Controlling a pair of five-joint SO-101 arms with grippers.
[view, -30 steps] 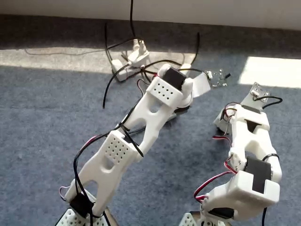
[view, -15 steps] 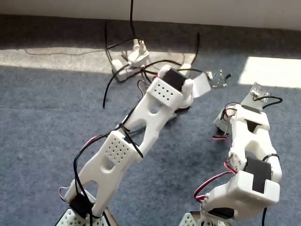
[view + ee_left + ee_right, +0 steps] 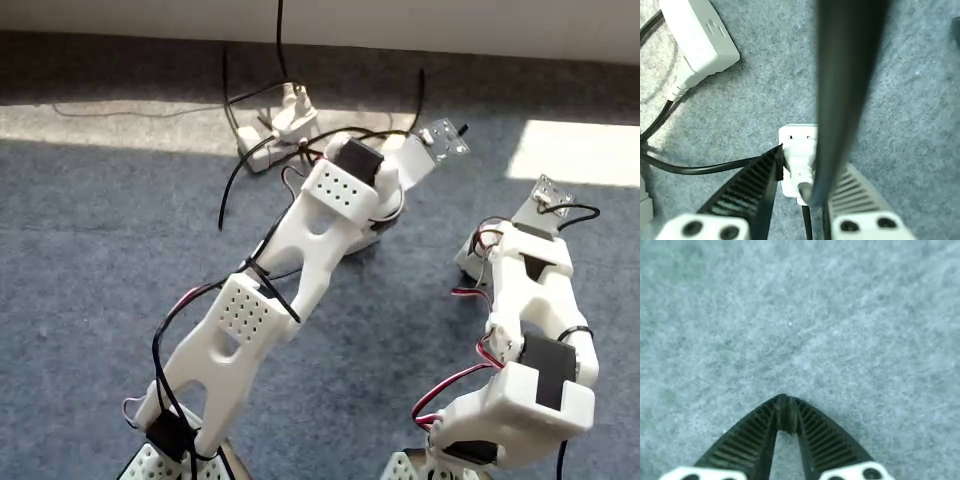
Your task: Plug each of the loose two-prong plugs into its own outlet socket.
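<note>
claw [image 3: 809, 161] of outstretched left arm [image 3: 320, 215] around plug [image 3: 797, 156]

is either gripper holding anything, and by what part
The left gripper grips the white two-prong plug by the sides of its body; the right gripper is shut on nothing.

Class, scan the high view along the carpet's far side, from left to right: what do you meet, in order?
Thin grey wire → white outlet block → left arm's wrist camera → sunlit carpet patch.
</note>
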